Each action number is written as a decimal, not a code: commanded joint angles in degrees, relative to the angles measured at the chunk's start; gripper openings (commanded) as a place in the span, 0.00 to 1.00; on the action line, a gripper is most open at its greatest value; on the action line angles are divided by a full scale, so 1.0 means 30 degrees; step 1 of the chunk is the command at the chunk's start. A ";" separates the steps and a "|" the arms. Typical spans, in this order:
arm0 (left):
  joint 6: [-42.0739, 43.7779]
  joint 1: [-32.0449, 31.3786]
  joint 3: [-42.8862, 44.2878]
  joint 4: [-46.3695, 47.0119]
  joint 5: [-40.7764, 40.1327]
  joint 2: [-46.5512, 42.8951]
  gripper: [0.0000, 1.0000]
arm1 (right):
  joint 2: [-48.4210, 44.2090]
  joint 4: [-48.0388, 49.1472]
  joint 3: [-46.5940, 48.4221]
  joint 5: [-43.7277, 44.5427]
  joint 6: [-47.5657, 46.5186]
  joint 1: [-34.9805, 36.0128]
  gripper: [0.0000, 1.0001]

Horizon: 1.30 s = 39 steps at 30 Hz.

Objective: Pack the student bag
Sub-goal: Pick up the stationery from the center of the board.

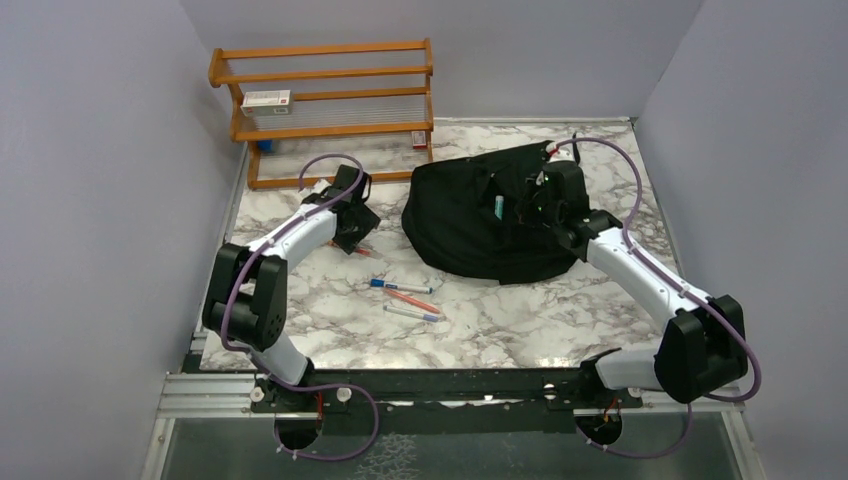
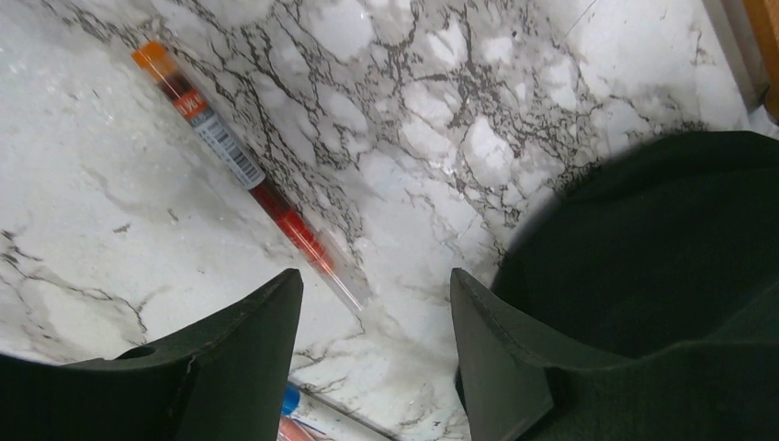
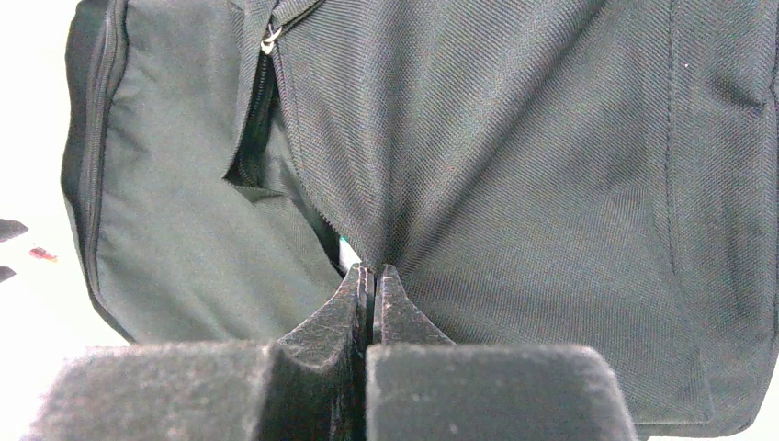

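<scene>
No text can be read for certain. The orange-capped pen [image 2: 241, 167] on the surface [image 2: 478, 83] carries a white label with barcode-like lines and a dark band of orange letters, too blurred to make out. The white box [image 1: 266, 99] on the wooden rack [image 1: 330, 48] bears red-marked print, too small to read.

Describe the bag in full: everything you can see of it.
The bag is black, rounded, of woven fabric, slumped on the marble table, right of centre. A zipper with a metal pull stands partly open; another zipped seam runs near one edge. A teal item pokes from an opening on top. The right end effector is shut on a pinched fold of its fabric.
</scene>
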 commanded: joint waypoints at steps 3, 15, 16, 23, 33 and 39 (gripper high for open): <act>-0.2579 -0.0486 0.0091 -0.1424 -0.1002 0.0766 0.61 | -0.0847 -0.0844 -0.0523 0.0387 0.0631 0.0187 0.01; -0.1968 -0.0553 0.0920 -0.1984 -0.0857 0.2694 0.56 | -0.1356 -0.1078 -0.0941 0.0905 0.0740 0.0188 0.01; -0.1921 -0.0553 0.0959 -0.1984 -0.0856 0.2836 0.55 | -0.1352 -0.1100 -0.0951 0.0924 0.0756 0.0188 0.01; -0.1782 -0.0553 0.1021 -0.1947 -0.1177 0.3478 0.45 | -0.1444 -0.1162 -0.0993 0.1040 0.0737 0.0190 0.01; -0.0812 -0.0524 0.0744 -0.1250 -0.0190 0.3805 0.13 | -0.1491 -0.1214 -0.1165 0.1353 0.0649 0.0194 0.01; -0.0439 -0.0345 0.0030 -0.0769 -0.0152 0.2984 0.02 | -0.1571 -0.1198 -0.1225 0.1396 0.0583 0.0188 0.01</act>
